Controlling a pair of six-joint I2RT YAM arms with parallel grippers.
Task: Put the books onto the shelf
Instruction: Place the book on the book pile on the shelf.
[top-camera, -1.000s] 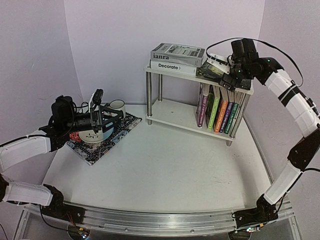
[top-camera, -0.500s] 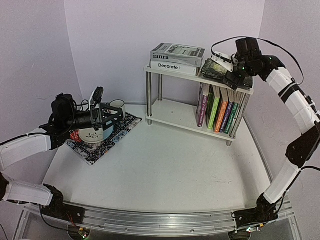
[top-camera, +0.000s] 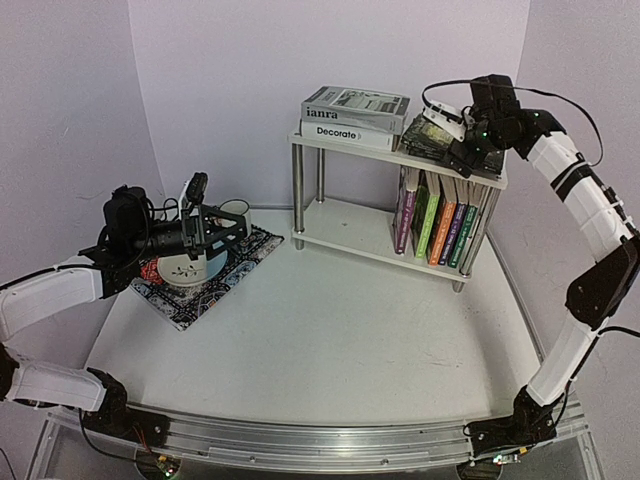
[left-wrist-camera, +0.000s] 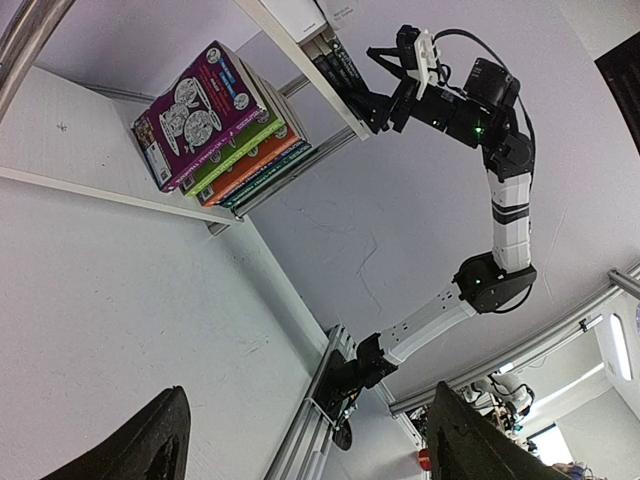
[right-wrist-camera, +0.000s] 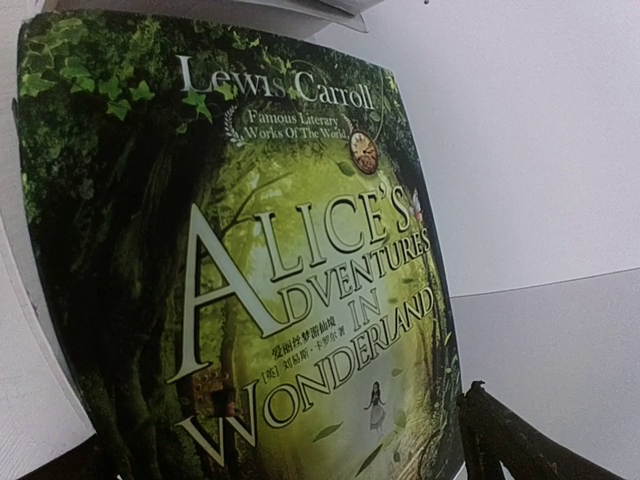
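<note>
The shelf (top-camera: 340, 222) stands at the back right. Several colourful books (top-camera: 440, 225) stand upright on its lower board. Two grey-white books (top-camera: 355, 115) lie stacked on the top board. Beside them lies a green Alice book (top-camera: 430, 138), which fills the right wrist view (right-wrist-camera: 250, 250). My right gripper (top-camera: 462, 150) is at that book's right end, open, fingers either side of the cover (right-wrist-camera: 270, 440); one fingertip (right-wrist-camera: 500, 430) shows just clear of its edge. My left gripper (top-camera: 225, 232) hovers open over the placemat, holding nothing (left-wrist-camera: 310, 450). Its view shows the upright books (left-wrist-camera: 215, 120) from afar.
A black-white patterned placemat (top-camera: 240, 255) lies at the left with a white mug (top-camera: 235, 210) and a white bowl (top-camera: 185, 272) on it. The aluminium rail (top-camera: 300, 440) runs along the near edge. Purple walls close in behind and beside the shelf.
My right gripper has drifted up and right along the top board, closer over the Alice book. My left gripper has lifted slightly and stayed open.
</note>
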